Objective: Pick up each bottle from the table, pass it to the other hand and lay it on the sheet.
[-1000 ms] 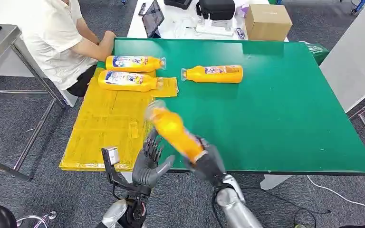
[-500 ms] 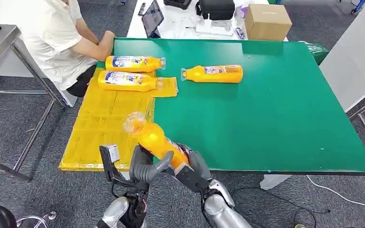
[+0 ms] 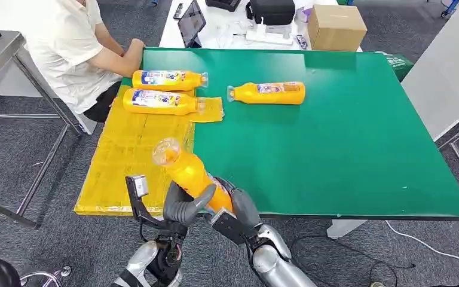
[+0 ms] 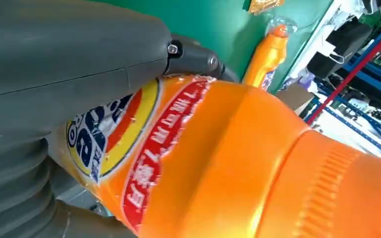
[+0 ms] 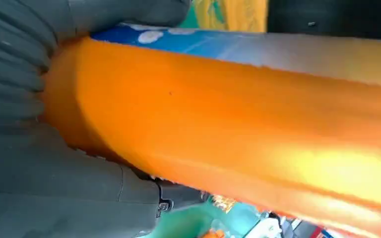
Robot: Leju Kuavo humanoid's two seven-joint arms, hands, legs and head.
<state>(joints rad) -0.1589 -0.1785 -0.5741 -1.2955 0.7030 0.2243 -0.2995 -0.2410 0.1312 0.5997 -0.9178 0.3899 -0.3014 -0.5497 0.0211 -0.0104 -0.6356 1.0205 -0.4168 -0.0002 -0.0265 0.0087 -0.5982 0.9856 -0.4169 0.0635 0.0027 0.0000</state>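
Orange plastic sits between both my hands: the bottle [image 3: 190, 171] is up off the table at its near edge, tilted with the clear cap end pointing up and away from me toward the yellow sheet [image 3: 132, 154]. My right hand [image 3: 234, 206] grips its lower body from the right, and my left hand [image 3: 182, 206] is wrapped around it from the left, thumb laid across the front. Two more bottles [image 3: 162, 91] lie side by side at the far end of the sheet, and another bottle [image 3: 268, 92] lies on its side on the green table [image 3: 346, 143]. A seated person [image 3: 72, 48] rests a forearm at the table's far left corner.
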